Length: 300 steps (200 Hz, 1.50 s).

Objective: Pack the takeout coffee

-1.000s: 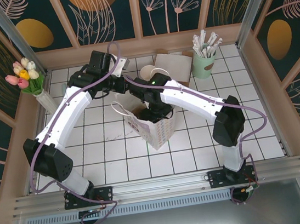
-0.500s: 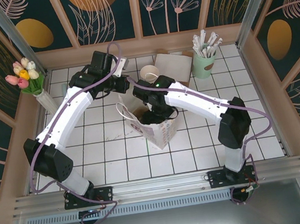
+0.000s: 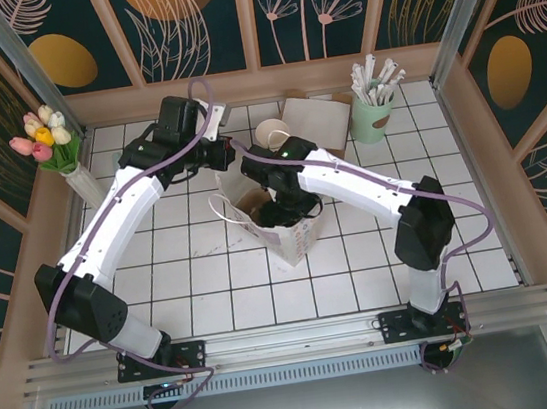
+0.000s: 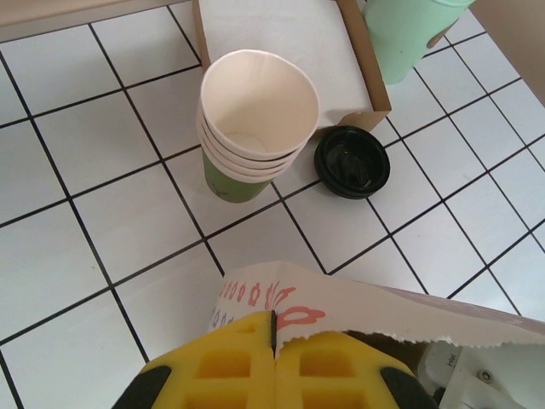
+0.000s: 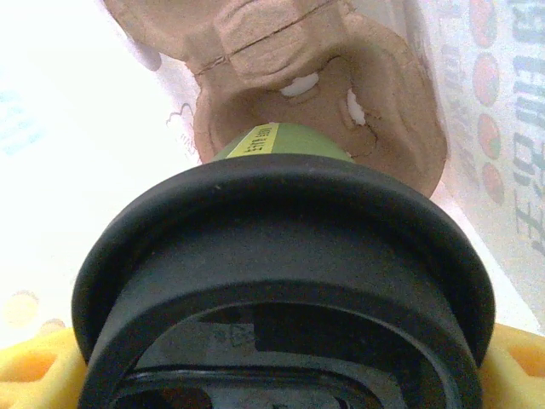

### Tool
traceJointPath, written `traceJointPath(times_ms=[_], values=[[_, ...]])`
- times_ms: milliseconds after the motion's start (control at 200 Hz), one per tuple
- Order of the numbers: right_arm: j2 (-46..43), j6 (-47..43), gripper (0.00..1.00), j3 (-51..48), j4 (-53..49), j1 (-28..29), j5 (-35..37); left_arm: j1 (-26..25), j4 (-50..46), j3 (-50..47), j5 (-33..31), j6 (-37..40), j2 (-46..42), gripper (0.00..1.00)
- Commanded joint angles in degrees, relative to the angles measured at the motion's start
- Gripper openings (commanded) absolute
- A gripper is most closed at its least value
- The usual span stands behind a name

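Overhead view, centre of frame: a tall white paper bag (image 3: 294, 245) with red print stands open on the white tiled table (image 3: 205, 294). The right gripper (image 5: 281, 383) is lowered into the bag's mouth.

Its wrist view shows the takeout coffee (image 5: 281, 256), a small dark-green paper cup with a black round lid, filling the lower frame. The cup is grasped between the yellow pads (image 5: 30, 366) that flank the lid at lower left and lower right. Above it in the frame, inside the bag, sits a brown moulded-pulp cup carrier (image 5: 358, 111). Whether the cup's base touches the carrier cannot be told.

The left gripper (image 4: 274, 332) is clenched on the bag's upper rim, at the bottom of its wrist view. Beyond it are:
- a stack of cream-white paper cups (image 4: 255, 119);
- a loose black lid (image 4: 352, 162), just beside the stack;
- a brown tray (image 4: 368, 68) holding white paper;
- a mint-green cup (image 4: 409, 30) at upper right.
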Motion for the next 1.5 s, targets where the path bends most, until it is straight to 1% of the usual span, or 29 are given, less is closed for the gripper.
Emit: traceJointPath(times_ms=[0, 185, 380, 505, 701, 1141, 1496], values=[[1.2, -0.43, 0.61, 1.92, -3.26, -0.39, 1.23, 0.75, 3.2, -1.9, -0.04, -0.64, -1.94, 0.0], [1.25, -0.79, 0.61, 1.67, -3.31, -0.68, 1.14, 0.79, 2.3, -2.37, -1.76, 0.16, -2.17, 0.0], [0.92, -1.05, 0.61, 0.85, -3.31, -0.9, 0.87, 0.76, 2.72, -1.23, -0.19, -0.41, -2.15, 0.0], [0.74, -0.66, 0.61, 0.98, -3.28, -1.06, 1.73, 0.75, 3.18, -1.03, -1.14, -0.68, -2.27, 0.0], [0.79, -1.01, 0.6, 2.36, -3.07, -1.33, 3.52, 0.75, 2.5, -0.51, 0.24, -1.03, -1.51, 0.0], [-0.68, -2.59, 0.6, 0.06, 3.98, -2.0, 2.28, 0.75, 2.71, -0.23, 2.94, -0.06, -1.03, 0.0], [-0.58, -2.27, 0.6, 0.53, 2.14, -2.08, 5.84, 0.73, 3.6, -2.52, 2.63, -0.81, -1.37, 0.0]])
